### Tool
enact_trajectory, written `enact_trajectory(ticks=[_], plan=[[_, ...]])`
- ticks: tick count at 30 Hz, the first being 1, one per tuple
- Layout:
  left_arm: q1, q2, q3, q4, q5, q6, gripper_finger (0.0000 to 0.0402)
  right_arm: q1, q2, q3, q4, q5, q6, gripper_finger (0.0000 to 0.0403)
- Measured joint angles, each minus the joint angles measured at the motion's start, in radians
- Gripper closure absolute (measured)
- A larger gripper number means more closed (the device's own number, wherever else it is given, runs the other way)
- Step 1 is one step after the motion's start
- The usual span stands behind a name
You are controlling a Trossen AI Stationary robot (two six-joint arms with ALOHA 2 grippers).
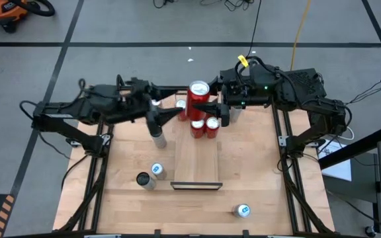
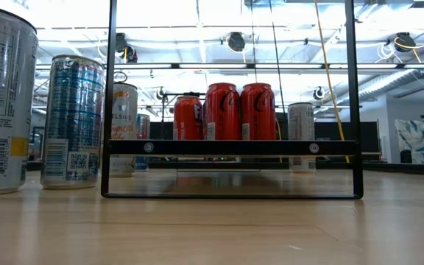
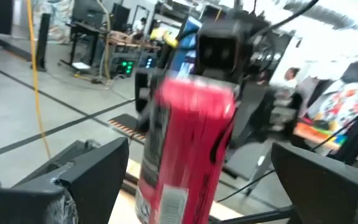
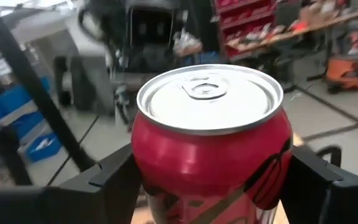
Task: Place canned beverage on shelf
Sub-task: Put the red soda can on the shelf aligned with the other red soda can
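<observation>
Red can (image 1: 198, 92), silver top with pull tab, upright, raised above the far end of the shelf (image 1: 197, 162). Shelf: long narrow light-wood board, lengthwise away from camera on the table, two more red cans (image 1: 205, 127) standing side by side at its far end.

Wooden table (image 1: 256, 178) under shelf (image 1: 196, 165), cans (image 1: 156, 170)

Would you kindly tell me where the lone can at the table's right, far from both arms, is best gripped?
Grip the lone can around its side wall at mid-height, coming in level from the right: it stands upright, with nothing beside it. The right gripper, nearest, now holds the red can.
</observation>
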Motion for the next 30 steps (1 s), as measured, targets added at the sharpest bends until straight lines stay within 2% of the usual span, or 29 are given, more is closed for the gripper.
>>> enact_trajectory(ticks=[3, 8, 14, 20, 30], plan=[[0.025, -0.017, 0.000, 0.006, 0.059, 0.000, 0.0006, -0.018, 0.000, 0.000, -0.026, -0.090, 0.000, 0.0129], [0.085, 0.000, -0.001, 0.001, 0.216, 0.008, 0.0006, -0.050, 0.002, 0.000, -0.050, -0.227, -0.017, 0.0129], [0.155, 0.032, -0.001, 0.033, 0.367, 0.017, 0.0006, -0.084, 0.002, 0.000, -0.094, -0.342, -0.035, 0.0129], [0.204, 0.072, -0.002, 0.098, 0.506, 0.024, 0.0006, -0.086, 0.004, 0.000, -0.142, -0.351, -0.068, 0.0129], [0.221, 0.152, -0.002, 0.149, 0.553, 0.044, 0.0006, -0.085, 0.004, 0.000, -0.177, -0.350, -0.076, 0.0129]])
